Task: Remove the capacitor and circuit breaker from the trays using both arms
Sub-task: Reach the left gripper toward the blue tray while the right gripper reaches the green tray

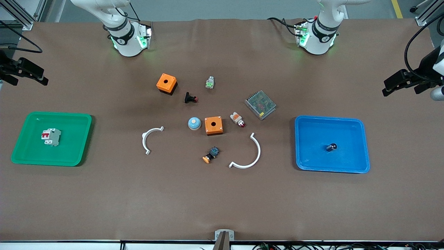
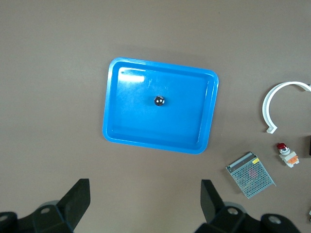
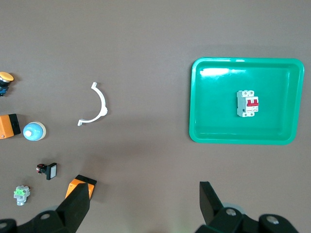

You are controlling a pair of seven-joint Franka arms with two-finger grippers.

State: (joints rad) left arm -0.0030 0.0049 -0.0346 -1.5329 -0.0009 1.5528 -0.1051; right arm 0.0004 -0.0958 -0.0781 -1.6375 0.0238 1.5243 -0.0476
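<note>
With both arms raised high over the worktop [image 1: 222, 201], the breaker [image 1: 51, 136] lies in the green tray [image 1: 20, 152] at the right arm's end, red toggle up, and the capacitor [image 1: 331, 147] sits in the blue tray [image 1: 347, 166] at the left arm's end. Left gripper [image 2: 146, 204] hangs above the blue tray w/ fingers spread wide, empty; right gripper [image 3: 145, 206] above the worktop beside the green tray, fingers likewise apart, holding nothing.
</note>
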